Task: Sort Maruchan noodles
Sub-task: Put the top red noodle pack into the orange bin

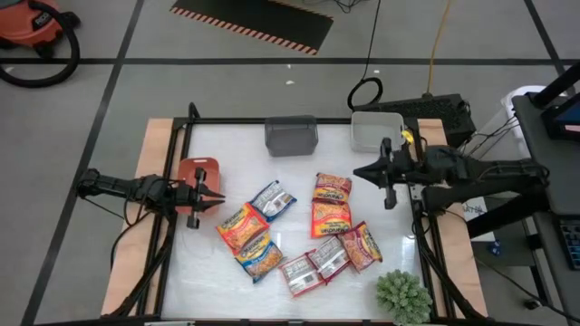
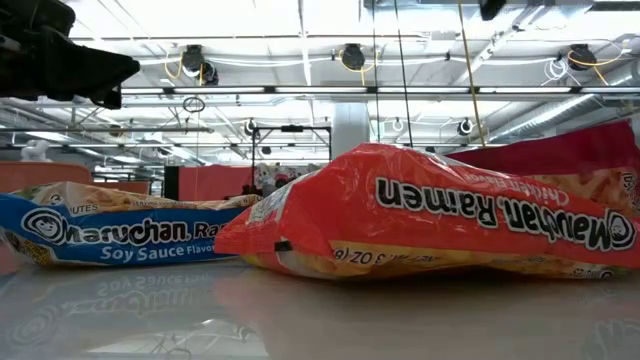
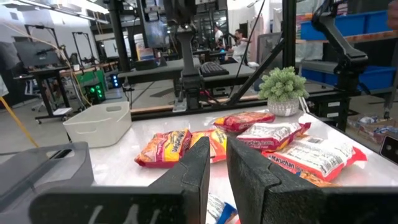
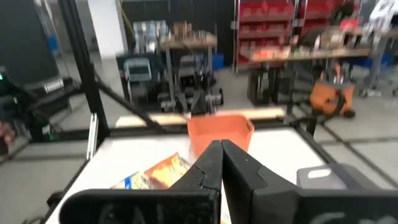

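- While nothing sorted yet: Maruchan noodles (image 1: 299, 237) scattered mid-table, none in red bin (image 1: 196, 171), grey bin (image 1: 291, 135) or white bin (image 1: 376, 130).
- Left gripper (image 1: 217, 196) beside red bin, narrowly parted, empty, aimed at packets.
- Right gripper (image 1: 360, 171) near white bin, closed, empty, moving.

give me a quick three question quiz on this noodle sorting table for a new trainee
1. True or false: the left gripper holds a noodle packet.
2. Which bin stands closest to the left gripper? A) grey bin B) white bin C) red bin
3. Fill in: the little green plant stands at the table's near ____ corner, seen from above.

Key
1. False: its jaws stand slightly apart with nothing between them, and the packets lie loose on the table.
2. C
3. right, on the side of the right gripper, whose jaws are shut and empty.
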